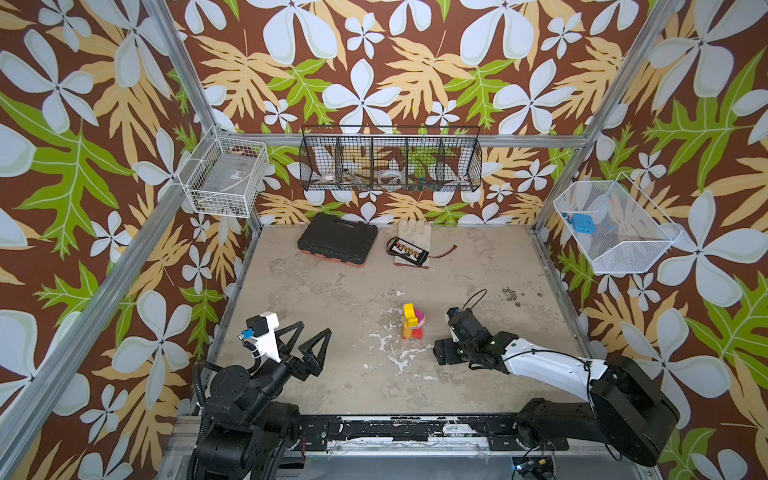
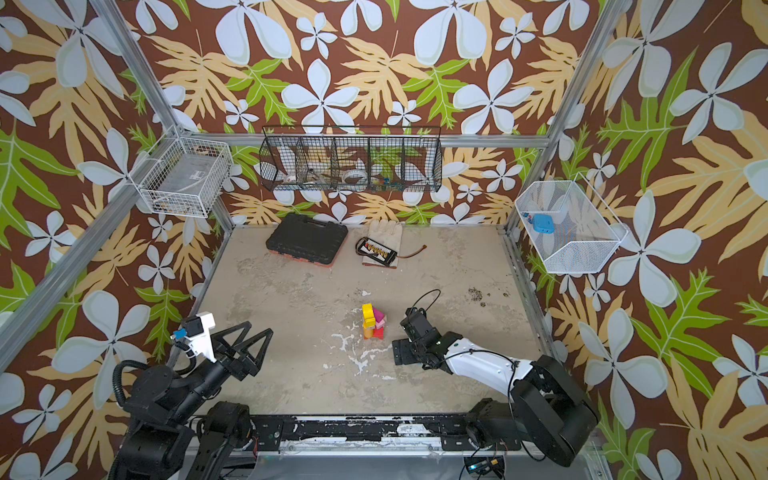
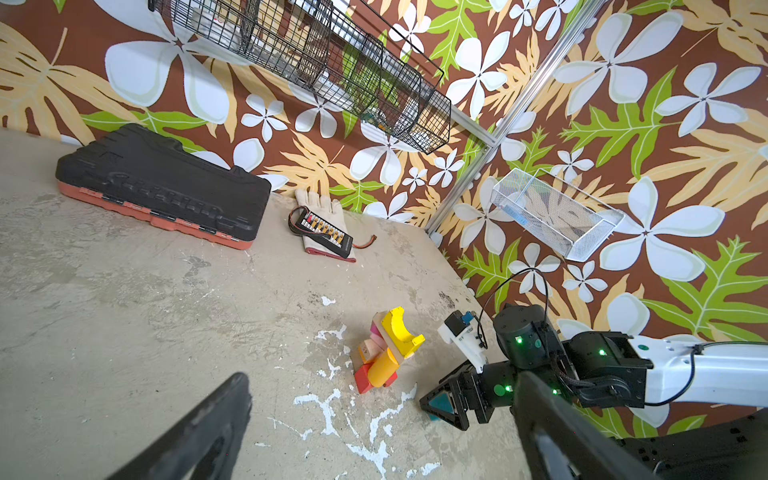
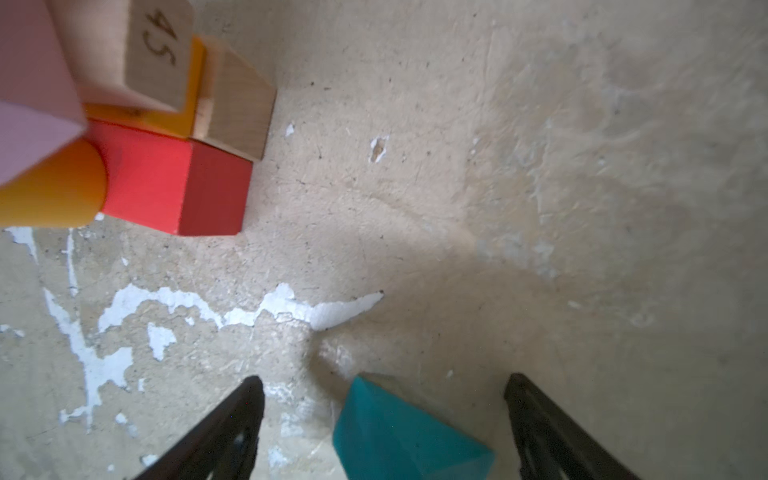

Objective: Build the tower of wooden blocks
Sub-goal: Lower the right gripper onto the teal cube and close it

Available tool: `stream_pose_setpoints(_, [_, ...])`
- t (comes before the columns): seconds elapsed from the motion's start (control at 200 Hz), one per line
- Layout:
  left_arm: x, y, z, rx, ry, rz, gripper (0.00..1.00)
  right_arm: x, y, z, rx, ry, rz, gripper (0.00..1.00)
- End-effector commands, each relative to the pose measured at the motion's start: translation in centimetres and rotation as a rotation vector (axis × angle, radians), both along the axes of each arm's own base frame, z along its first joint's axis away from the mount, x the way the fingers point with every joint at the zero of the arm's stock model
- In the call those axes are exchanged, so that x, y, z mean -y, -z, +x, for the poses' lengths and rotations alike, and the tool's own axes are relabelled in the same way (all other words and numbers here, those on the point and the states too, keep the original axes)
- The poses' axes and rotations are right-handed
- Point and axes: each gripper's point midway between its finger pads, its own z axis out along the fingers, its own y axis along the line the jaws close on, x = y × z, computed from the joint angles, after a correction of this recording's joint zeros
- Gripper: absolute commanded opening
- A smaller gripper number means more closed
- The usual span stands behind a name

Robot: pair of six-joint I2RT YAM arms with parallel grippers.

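In both top views the tower (image 1: 411, 323) stood near the middle of the tabletop (image 1: 316, 299), a narrow stack of coloured pieces with a yellow arch (image 1: 410, 316) uppermost. The right end effector (image 1: 441, 353) was lowered close to the tabletop just beside the tower, on the side toward the right edge. The left end effector (image 1: 317, 328) hung above the near left corner, its fingers spread apart and holding nothing. A black tool case (image 1: 337, 242) lay along the far edge, and just beside it lay a glove (image 1: 417, 232) with a small black board (image 1: 409, 251) on top. In the left wrist view the tower (image 3: 386, 353) showed a red block (image 3: 365, 379) and an orange cylinder (image 3: 384, 365) at its base, with the yellow arch (image 3: 401, 332) above them. A teal block (image 3: 439, 402) showed through the frame of the right end effector (image 3: 446, 405), apart from the tower. In the right wrist view the teal block (image 4: 407, 436) sat between the two dark fingers (image 4: 232, 428), which stood apart. There was a clear gap to one finger, and contact with the other could not be told. The tower's base filled one corner of that view, with the red block (image 4: 166, 187) on the tabletop, the orange cylinder (image 4: 50, 187) against it, and a plain wood block (image 4: 158, 54) marked 45 above.
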Motion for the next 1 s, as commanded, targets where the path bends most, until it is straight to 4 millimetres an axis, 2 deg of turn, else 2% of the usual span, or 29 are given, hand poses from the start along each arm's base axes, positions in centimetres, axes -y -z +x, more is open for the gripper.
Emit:
stream_pose_setpoints(0.0, [0.1, -0.6, 0.0, 0.024, 0.006, -0.006, 1.00, -0.9, 0.1, -0.6, -0.018, -0.036, 0.042, 0.86])
stream_pose_setpoints(0.205, [0.1, -0.6, 0.0, 0.025, 0.007, -0.005, 1.00, -1.0, 0.2, -1.8, -0.028, -0.050, 0.047, 0.79])
stream_pose_setpoints(0.325, [0.1, -0.6, 0.0, 0.026, 0.006, -0.005, 1.00, -1.8, 0.0, -2.7, -0.028, -0.075, 0.038, 0.72])
stream_pose_setpoints(0.496, [0.1, -0.6, 0.0, 0.027, 0.005, -0.006, 1.00, -2.2, -0.6, -3.1, -0.024, -0.082, 0.003, 0.67])
stream_pose_setpoints(0.636, [0.1, -0.6, 0.0, 0.027, 0.005, -0.006, 1.00, -2.1, 0.1, -3.7, -0.044, -0.086, -0.036, 0.59])
stream_pose_setpoints(0.756, [0.1, -0.6, 0.0, 0.027, 0.005, -0.007, 1.00, -2.1, 0.4, -4.1, -0.050, -0.089, -0.052, 0.57])
stream_pose_setpoints(0.996, [0.1, -0.6, 0.0, 0.027, 0.004, -0.006, 1.00, -2.1, 0.3, -4.5, -0.049, -0.086, -0.081, 0.39])
